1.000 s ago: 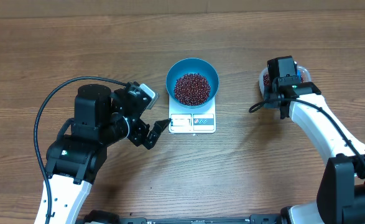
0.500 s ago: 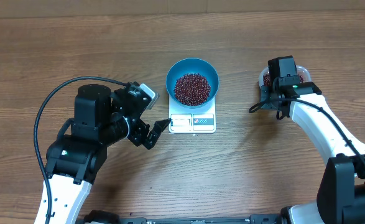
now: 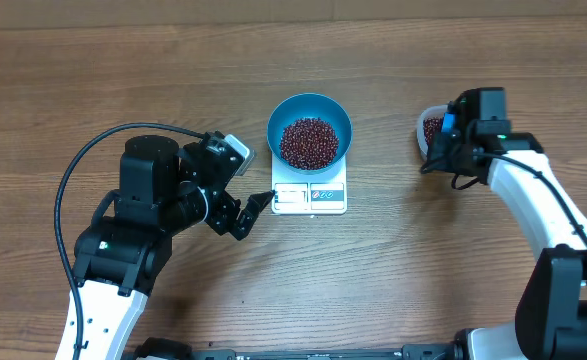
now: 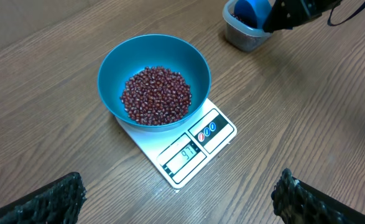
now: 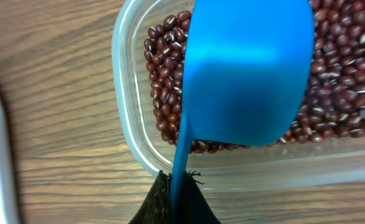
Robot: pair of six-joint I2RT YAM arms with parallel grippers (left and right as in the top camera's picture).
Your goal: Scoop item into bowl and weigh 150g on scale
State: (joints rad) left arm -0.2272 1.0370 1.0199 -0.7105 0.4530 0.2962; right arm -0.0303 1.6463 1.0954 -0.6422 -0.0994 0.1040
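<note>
The round bright blue bowl (image 3: 309,108) of small red-brown beans (image 3: 307,141) sits on the 12 o'clock half of the flat white scale (image 3: 311,196) (display facing 6, long axis 12–6). The left gripper (image 3: 251,214), at 8 o'clock, is released; the right gripper (image 5: 173,202) clenches a blue plastic scoop (image 5: 247,74) over the clear tub (image 5: 127,112) at 3 o'clock.
</note>
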